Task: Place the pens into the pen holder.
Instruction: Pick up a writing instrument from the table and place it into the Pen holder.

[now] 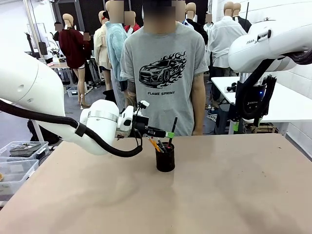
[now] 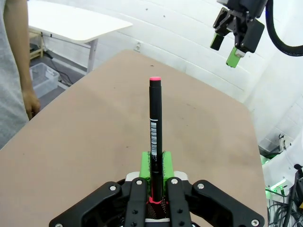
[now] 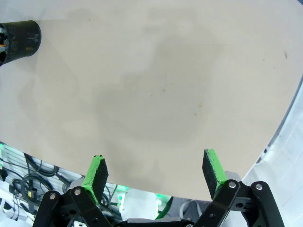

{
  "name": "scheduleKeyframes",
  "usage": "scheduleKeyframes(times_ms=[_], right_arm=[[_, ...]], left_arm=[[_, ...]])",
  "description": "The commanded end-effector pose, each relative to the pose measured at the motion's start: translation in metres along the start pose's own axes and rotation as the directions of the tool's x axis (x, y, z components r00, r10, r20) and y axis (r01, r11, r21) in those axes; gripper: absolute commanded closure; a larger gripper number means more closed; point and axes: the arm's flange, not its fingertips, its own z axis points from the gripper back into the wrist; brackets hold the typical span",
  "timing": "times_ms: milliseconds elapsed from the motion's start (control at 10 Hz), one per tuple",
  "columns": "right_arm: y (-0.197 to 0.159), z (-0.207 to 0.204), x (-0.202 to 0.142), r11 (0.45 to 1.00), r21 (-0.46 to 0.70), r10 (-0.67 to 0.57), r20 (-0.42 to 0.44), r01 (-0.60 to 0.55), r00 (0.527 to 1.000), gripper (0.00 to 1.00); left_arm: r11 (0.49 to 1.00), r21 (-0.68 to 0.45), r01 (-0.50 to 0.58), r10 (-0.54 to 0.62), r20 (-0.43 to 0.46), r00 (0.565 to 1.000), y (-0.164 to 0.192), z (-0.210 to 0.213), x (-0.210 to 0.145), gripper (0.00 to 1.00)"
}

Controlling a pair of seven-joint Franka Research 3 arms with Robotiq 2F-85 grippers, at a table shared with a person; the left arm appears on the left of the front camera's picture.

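Left end effector [image 1: 168,134]: closed on black pen with pink-red end [image 1: 173,130], pen clamped between green pads [image 2: 145,163] near its lower part, standing near upright, tip rising above the pads; held directly over the pen holder [image 1: 165,157], lower end at or just inside the rim, exact depth not discernible. In the left wrist view, same pen [image 2: 155,142] running straight up from between the fingers, barcode label on the barrel, pink cap at top.

Pen holder: black mesh cup, upright on the bench [image 1: 219,195], near the far edge, about midway along it. Contents: orange-yellow pen [image 1: 154,144] leaning toward the left end effector's side, plus a darker stick beside it, colour unclear.

Right end effector [image 3: 156,172]: jaws wide apart, nothing between the pads, raised above the bench near the right edge, well apart from the pen holder [image 3: 18,40].

Person [image 1: 163,73] in grey printed T-shirt standing at the far edge, behind the holder.
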Motion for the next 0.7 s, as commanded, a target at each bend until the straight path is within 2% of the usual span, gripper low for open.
scheduleKeyframes(times_ms=[0, 600], right_arm=[[-0.0004, 0.0018, 0.0000, 1.000, -0.003, -0.003, -0.003, 0.003, 1.000, 0.00], [-0.0004, 0.0018, 0.0000, 1.000, -0.003, -0.003, -0.003, 0.003, 1.000, 0.00]], left_arm=[[0.998, 0.024, 0.052, -0.052, -0.016, 0.999, 0.0044, -0.0048, 0.0011, 1.00], [0.995, 0.041, 0.088, -0.086, -0.038, 0.996, 0.0008, -0.0058, -0.0018, 1.00]])
